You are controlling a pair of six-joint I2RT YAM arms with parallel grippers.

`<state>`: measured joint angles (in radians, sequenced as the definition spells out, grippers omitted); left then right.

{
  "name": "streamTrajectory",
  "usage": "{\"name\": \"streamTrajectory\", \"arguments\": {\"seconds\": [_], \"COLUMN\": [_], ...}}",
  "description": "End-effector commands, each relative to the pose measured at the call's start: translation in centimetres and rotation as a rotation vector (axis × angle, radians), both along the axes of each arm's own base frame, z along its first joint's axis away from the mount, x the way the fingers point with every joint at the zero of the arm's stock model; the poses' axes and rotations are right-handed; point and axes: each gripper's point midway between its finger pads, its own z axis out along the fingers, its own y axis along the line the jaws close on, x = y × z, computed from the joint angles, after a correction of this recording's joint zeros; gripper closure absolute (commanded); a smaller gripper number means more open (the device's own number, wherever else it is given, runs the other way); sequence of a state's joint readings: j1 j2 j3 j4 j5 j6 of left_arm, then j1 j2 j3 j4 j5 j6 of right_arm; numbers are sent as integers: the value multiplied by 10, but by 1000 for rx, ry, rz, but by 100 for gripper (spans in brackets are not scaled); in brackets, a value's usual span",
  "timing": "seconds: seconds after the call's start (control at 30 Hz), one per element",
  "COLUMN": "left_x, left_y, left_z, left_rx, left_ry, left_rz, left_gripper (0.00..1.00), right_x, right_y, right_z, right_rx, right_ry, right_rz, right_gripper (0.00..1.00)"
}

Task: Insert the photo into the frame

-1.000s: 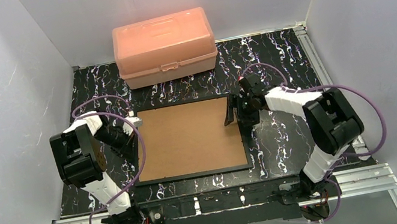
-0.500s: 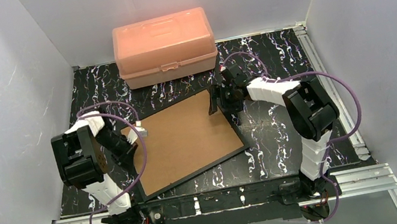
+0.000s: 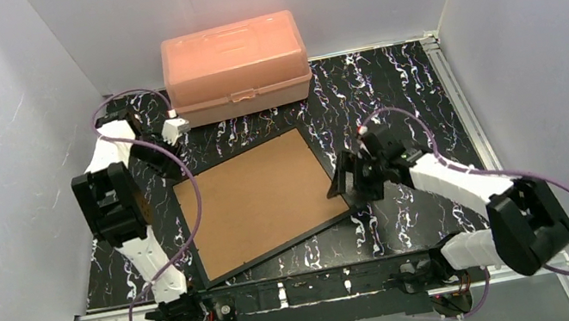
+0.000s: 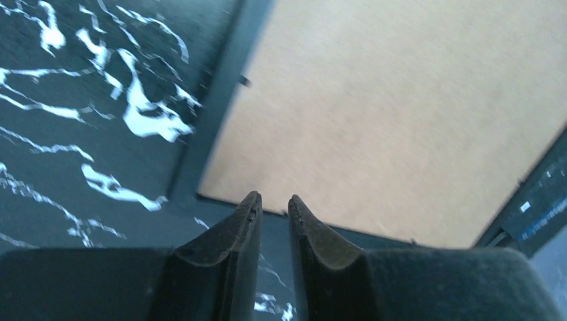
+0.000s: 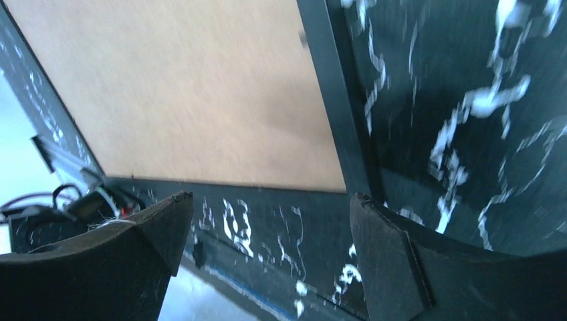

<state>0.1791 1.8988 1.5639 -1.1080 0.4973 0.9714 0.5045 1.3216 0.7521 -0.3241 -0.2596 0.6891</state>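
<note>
**Face-down frame between 2 empty grippers**

Top view: shows the frame [image 3: 278,249] lying flat and askew in the middle of the table [image 3: 390,82], brown backing board [image 3: 257,200] facing up, with a peach box [image 3: 234,64] behind it at the far edge. Places the left gripper [image 3: 162,165] near the far-left corner and the right gripper [image 3: 345,189] at the right edge.

Left wrist view: shows the left gripper [image 4: 274,198] parted by only a narrow slit, gripping nothing, above a corner of the frame [image 4: 220,100].

Right wrist view: shows the right gripper [image 5: 267,198] spread wide, gripping nothing, over another corner of the frame [image 5: 331,87].

frame [image 5: 332,100]: thin black rectangle | lying flat, back up, brown backing [image 3: 258,204] showing | turned askew
</note>
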Motion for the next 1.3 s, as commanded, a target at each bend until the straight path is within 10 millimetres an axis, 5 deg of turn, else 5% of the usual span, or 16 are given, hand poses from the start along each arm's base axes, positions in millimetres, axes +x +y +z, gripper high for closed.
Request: {"name": "streamTrajectory", "arguments": {"seconds": [0.0,0.23,0.53,0.83,1.03,1.27], "left_x": [36,49,38,3,-15,-9], "left_y": [-3,-10,0,-2,-3,-14], "left_z": [-19,-30,-56,-63,-52,-19], "left_rx": [-46,-78,-5,-1,-11,-57], "left_ry": [-1,-23,-1,59,73,22], "left_rz": [111,117,71,25,13,43], "left_gripper": [78,71,72,87,90,81], "right_x": [-47,-71,-31,-7,2,-6], "right_y": [8,16,31,35,35,29], "right_z": [1,-7,-18,-21,-18,-10], "right_rx": [172,269,242,228,219,231], "right_ry": [156,248,195,120,76,59], "right_rz": [-38,-45,-69,-97,-100,-110], "right_gripper": [6,8,12,15,15,19]}}
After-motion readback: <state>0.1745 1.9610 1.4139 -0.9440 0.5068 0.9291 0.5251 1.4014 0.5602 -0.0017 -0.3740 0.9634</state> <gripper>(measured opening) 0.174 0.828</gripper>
